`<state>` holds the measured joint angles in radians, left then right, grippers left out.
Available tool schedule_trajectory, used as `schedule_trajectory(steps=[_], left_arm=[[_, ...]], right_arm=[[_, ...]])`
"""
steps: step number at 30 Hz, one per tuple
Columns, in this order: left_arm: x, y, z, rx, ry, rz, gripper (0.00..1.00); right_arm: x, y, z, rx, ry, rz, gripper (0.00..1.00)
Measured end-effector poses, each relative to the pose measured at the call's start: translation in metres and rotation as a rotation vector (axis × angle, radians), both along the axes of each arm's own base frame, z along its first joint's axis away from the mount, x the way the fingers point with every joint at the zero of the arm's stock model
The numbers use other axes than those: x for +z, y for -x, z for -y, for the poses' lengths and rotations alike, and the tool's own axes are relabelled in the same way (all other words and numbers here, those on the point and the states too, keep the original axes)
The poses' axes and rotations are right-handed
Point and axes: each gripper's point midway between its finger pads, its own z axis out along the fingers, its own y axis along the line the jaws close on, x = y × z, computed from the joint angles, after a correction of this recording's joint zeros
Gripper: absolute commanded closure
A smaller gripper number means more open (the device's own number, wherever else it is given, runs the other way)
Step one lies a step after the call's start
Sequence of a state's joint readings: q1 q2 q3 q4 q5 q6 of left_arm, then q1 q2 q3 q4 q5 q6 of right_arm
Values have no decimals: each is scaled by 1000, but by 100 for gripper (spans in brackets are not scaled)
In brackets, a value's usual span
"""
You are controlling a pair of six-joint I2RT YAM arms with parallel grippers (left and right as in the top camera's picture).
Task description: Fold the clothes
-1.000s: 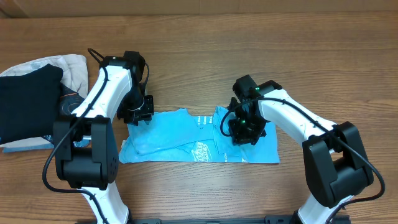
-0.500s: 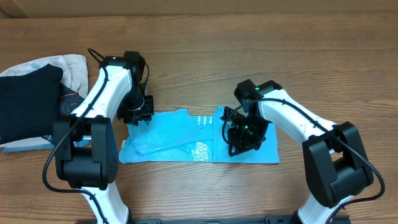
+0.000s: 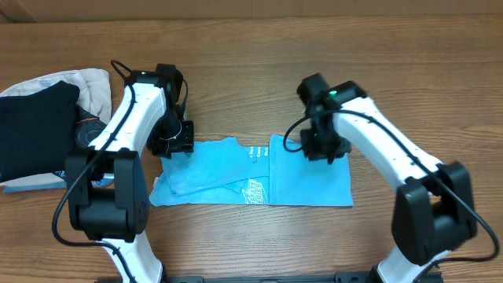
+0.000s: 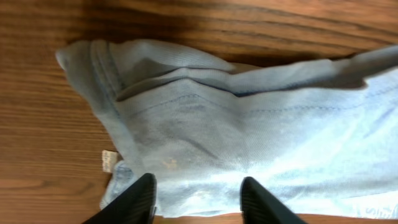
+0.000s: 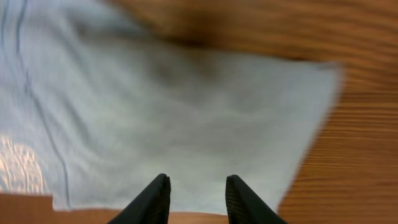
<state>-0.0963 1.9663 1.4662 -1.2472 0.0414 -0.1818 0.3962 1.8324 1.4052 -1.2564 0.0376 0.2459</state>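
The clothes, a light sky-blue T-shirt (image 3: 228, 173), lie folded into a flat strip on the wooden table (image 3: 236, 86), with white print (image 3: 253, 190) near the middle. My left gripper (image 3: 174, 146) hovers over the strip's far left corner. In the left wrist view this gripper (image 4: 199, 202) is open above the rumpled shirt (image 4: 236, 124), and nothing sits between its fingers. My right gripper (image 3: 323, 148) is at the far edge of the strip's right part. The right wrist view shows that gripper (image 5: 196, 199) open over the smooth shirt (image 5: 174, 106), holding nothing.
At the table's left edge a black folded garment (image 3: 35, 130) rests against a beige folded garment (image 3: 93, 85). Bare wood (image 5: 367, 143) lies beyond the shirt's right edge.
The right gripper has opened, let go of the shirt's right part and pulled back toward the far edge, leaving that part flat. The left gripper has opened wider and stayed in place.
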Motion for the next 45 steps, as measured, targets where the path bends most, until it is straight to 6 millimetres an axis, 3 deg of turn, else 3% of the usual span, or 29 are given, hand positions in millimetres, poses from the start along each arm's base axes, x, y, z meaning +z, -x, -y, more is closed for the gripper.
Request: schedule_trajectory(steps=[4,8,11,15,23,25,29,32,36,45], left_arm=[[8,-4,-3,-39,10,36,30],[8,-10,-10,-35,14,62,29],[4,-11,-18,-22,16,68,28],[-12,-3,-24,-7,15,54,27],[-50,13,-24,-3,21,52,27],[-51,14,-23,-3,29,68,35],[-52,15,-15,-3,72,99,73],[-51,15,-7,4,121,103,89],[-50,15,-3,-16,146,106,96],[-48,19,-12,-8,93,80,96]], right_arm=[[27,-21,31,-144,11,118,49],[49,-28,69,-265,21,180,49],[51,-26,91,-322,39,168,49],[51,-26,100,-346,44,168,49],[51,-24,101,-345,46,158,49],[51,-23,100,-345,44,153,49],[51,-22,98,-345,32,149,49],[51,-22,97,-345,26,147,49],[51,-22,96,-345,19,145,49],[50,-22,96,-346,19,143,49]])
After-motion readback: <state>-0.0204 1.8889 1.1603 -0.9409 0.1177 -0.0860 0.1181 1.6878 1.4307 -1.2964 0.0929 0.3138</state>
